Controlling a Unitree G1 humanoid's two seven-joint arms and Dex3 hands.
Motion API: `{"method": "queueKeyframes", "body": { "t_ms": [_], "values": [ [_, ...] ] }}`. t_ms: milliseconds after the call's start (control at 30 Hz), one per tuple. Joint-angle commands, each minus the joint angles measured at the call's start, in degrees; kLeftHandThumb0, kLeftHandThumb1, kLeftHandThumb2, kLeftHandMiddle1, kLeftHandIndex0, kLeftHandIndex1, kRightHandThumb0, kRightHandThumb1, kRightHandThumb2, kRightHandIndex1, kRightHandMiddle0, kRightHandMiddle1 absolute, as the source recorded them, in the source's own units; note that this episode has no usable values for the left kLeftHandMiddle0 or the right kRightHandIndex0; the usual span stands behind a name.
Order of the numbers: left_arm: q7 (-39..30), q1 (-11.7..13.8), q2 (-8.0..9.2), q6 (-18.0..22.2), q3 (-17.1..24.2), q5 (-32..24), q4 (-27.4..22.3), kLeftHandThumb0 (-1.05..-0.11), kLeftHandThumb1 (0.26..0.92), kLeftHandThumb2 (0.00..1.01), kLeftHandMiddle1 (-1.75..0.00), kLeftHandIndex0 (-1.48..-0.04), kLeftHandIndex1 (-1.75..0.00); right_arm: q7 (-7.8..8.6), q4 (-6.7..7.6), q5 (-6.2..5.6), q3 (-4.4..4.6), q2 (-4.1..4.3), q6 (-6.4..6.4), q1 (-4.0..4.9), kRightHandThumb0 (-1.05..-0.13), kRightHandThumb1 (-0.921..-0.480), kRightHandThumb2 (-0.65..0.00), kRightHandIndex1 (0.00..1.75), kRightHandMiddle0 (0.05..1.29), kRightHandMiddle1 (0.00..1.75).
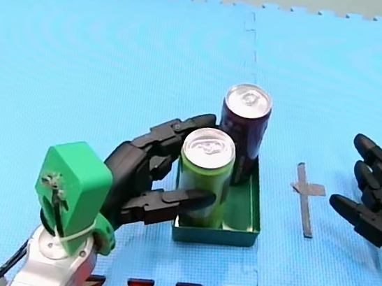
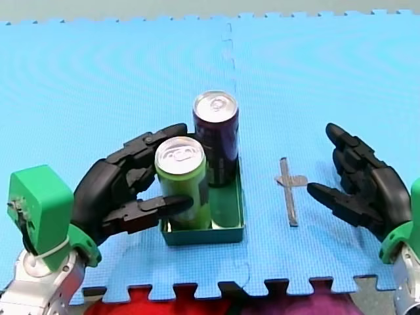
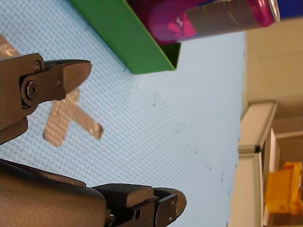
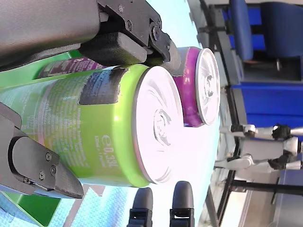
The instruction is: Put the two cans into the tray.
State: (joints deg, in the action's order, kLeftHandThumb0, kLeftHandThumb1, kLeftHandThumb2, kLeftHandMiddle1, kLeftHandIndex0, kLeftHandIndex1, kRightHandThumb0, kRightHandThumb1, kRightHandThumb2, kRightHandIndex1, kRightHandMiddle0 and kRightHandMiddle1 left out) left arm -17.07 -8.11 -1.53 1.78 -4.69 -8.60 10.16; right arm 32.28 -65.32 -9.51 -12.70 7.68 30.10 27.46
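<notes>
The fingers of the left hand (image 2: 115, 190) are opening around the green can (image 2: 187, 174), which is standing in the tray (image 2: 203, 235) just beside the purple can (image 2: 216, 131). A dragging release could be tipping both over. The right hand (image 2: 361, 190) is hovering nearby, holding nothing.

The lime-green aluminium drink can (image 1: 204, 180) stands upright in the near half of the shallow dark-green rectangular metal tray (image 1: 214, 236), between the opening fingers of the left robot hand (image 1: 137, 178). The dark purple aluminium drink can (image 1: 243, 129) stands upright just behind it, at the tray's far end. Both have silver tops.
</notes>
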Motion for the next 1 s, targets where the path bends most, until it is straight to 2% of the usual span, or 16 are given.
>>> {"method": "queueKeyframes", "body": {
  "t_ms": [0, 367, 433, 567, 700, 833, 967],
  "values": [
    [-0.1, 0.1, 0.17, -0.4, 0.2, -0.4, -0.8, -1.048, 0.814, 0.0, -0.04, -0.34, 0.0, -0.17, -0.09, -0.24, -0.15, 0.42, 0.02, 0.32, -1.048, -0.921, -0.093, 0.0, 0.25, 0.0],
    [0.2, 0.6, 0.31, -1.1, 0.1, -0.4, -2.6, -1.048, 0.788, 0.0, -0.02, -0.31, 0.0, -0.17, -0.38, -0.28, -0.23, 0.52, -0.07, 0.52, -1.048, -0.921, -0.096, 0.0, 0.24, 0.0],
    [0.5, 1.1, 0.95, -1.5, -0.4, 0.6, -3.8, -1.048, 0.785, 0.0, -0.02, -0.31, 0.0, -0.21, -0.43, -0.25, -0.21, 0.51, -0.02, 0.54, -1.048, -0.921, -0.097, 0.0, 0.25, 0.0],
    [0.4, 2.0, 3.66, -1.1, -1.8, 4.2, -6.0, -1.048, 0.797, 0.01, -0.01, -0.27, 0.0, -0.17, -0.55, -0.28, -0.24, 0.53, -0.04, 0.61, -1.048, -0.921, -0.098, 0.0, 0.25, 0.0],
    [-1.6, 1.9, 8.4, 2.4, -2.1, 7.8, -4.8, -1.048, 0.834, 0.02, 0.0, -0.26, 0.0, -0.24, -0.62, -0.27, -0.23, 0.49, -0.11, 0.68, -1.048, -0.921, -0.099, 0.0, 0.25, 0.0],
    [-3.2, 2.2, 11.01, 5.0, -1.7, 8.6, -3.4, -1.048, 0.861, 0.03, 0.0, -0.26, 0.0, -0.25, -0.75, -0.29, -0.26, 0.47, -0.07, 0.82, -1.048, -0.921, -0.099, 0.0, 0.25, 0.0],
    [-5.5, 2.1, 12.44, 5.7, -1.8, 7.9, -2.6, -1.048, 0.863, 0.02, 0.0, -0.25, 0.0, -0.25, -0.83, -0.33, -0.29, 0.34, 0.02, 0.91, -1.048, -0.921, -0.099, 0.0, 0.25, 0.0]
  ]
}}
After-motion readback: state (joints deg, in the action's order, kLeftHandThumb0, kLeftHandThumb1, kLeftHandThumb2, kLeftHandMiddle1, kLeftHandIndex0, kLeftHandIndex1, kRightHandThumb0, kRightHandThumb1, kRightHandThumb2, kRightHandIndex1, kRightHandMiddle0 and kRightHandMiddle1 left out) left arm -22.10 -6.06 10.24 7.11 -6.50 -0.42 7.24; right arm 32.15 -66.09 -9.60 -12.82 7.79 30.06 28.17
